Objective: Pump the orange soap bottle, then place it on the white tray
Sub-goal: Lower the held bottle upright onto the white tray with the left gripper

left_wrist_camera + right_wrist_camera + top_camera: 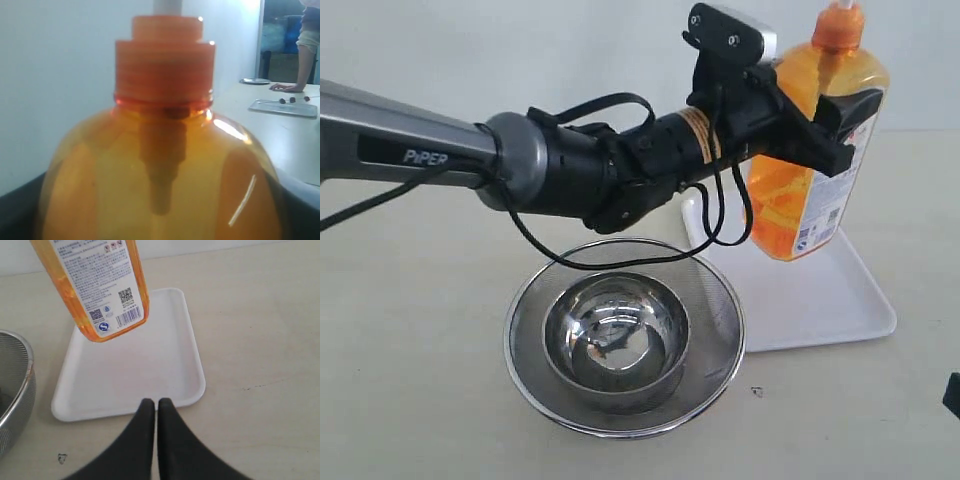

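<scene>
Your left pincer (823,128) clamps the orange soap bottle (798,200), held slightly tilted in the air over the white tray (825,305). Setting it down remains; whether it was pumped isn't visible. Your right pincer (157,407) is pressed together, empty, near the tray's near edge.

Open white tray (820,300) floor beneath orange soap bottle (800,212); strainer bowl (525,330) just beside tray's left edge blocks that side.
</scene>
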